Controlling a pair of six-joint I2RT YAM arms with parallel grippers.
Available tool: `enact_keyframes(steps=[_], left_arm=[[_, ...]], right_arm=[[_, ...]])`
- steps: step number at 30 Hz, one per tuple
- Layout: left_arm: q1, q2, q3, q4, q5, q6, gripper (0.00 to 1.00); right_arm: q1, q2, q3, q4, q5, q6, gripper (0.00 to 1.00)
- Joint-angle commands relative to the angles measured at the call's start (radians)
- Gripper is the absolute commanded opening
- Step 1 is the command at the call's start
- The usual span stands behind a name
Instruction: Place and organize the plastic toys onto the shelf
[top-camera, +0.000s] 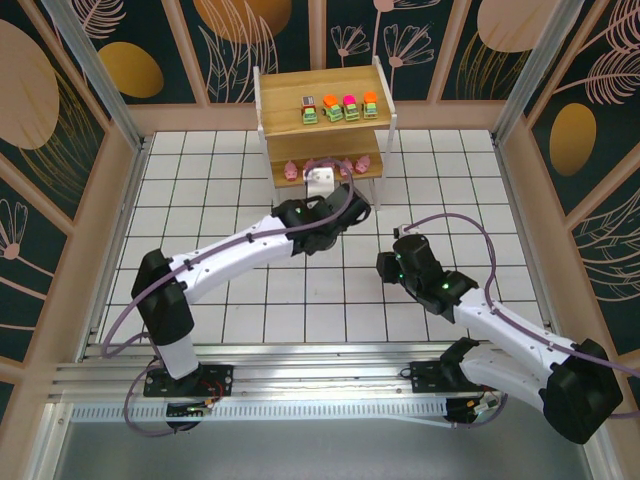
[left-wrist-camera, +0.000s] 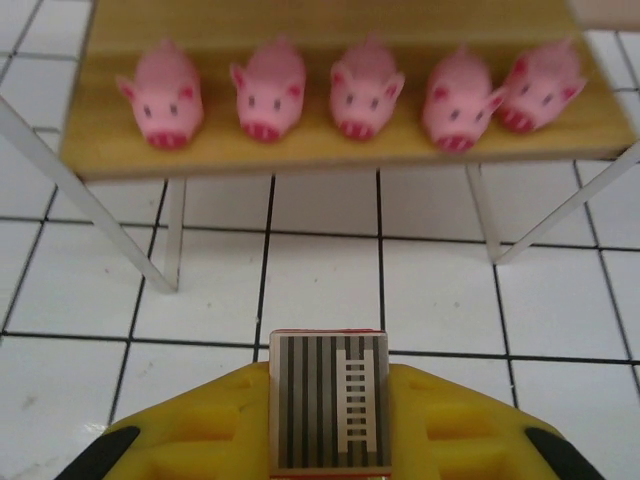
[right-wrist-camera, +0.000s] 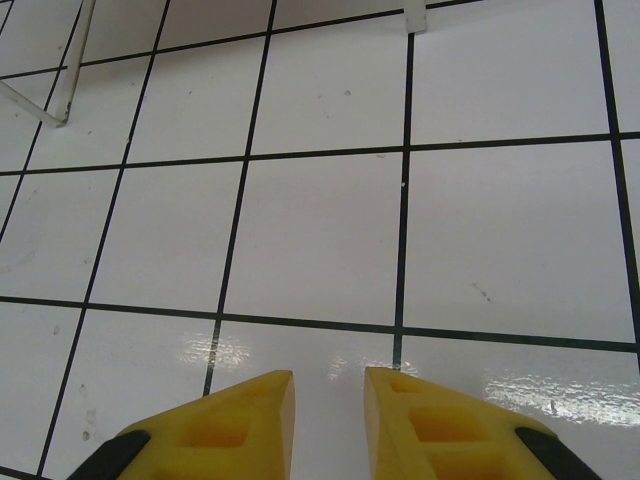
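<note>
Yellow on either side of a grey striped roof with a ladder print: left end effector (left-wrist-camera: 328, 385) closed firmly on the fifth vehicle (left-wrist-camera: 330, 430). Moves well above the white tiled surface (left-wrist-camera: 440, 290), just in front of the shelf (top-camera: 282, 98) at the far edge, level with the lower board (left-wrist-camera: 320, 155). Faces five pink pigs (left-wrist-camera: 366, 92) in a row along that board, the two at the right end seemingly touching. Up on the top board, four vehicles (top-camera: 331, 108) side by side, right of the middle, bare wood to their left. Right end effector (right-wrist-camera: 328, 385) closed on nothing, tips almost together, over bare tiles right of the middle of the surface, well apart from the toys.

Likely trouble from here:
- Lifting straight up too near the shelf and catching the front edge of the top board. Risks shifting the light frame on its thin legs (left-wrist-camera: 175, 230) and rolling the pigs.
- Pushing forward at this height, straight into the pigs.
- Setting down too close to the row and toppling a neighbour.
- Letting go above the wood rather than on it, with a probable tumble off the edge.
</note>
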Motion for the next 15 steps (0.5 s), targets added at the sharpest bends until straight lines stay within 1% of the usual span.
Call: enact_keyframes(steps=[1, 6, 12, 15], left_arm=[[-0.006, 0.019, 0.164, -0.165, -0.047, 0.082, 0.24], [0.014, 0.082, 0.425, -0.277, -0.072, 0.148, 0.26], [0.088, 0.128, 0.622, -0.319, -0.035, 0.228, 0.27], [0.131, 0.142, 0.676, -0.318, -0.020, 0.265, 0.27]], right_arm=[[-0.006, -0.016, -0.019, 0.016, -0.004, 0.018, 0.25], [-0.006, -0.014, -0.018, 0.016, -0.009, 0.018, 0.25], [-0.006, -0.017, -0.022, 0.018, -0.013, 0.019, 0.25], [-0.006, -0.014, -0.021, 0.016, -0.015, 0.018, 0.25]])
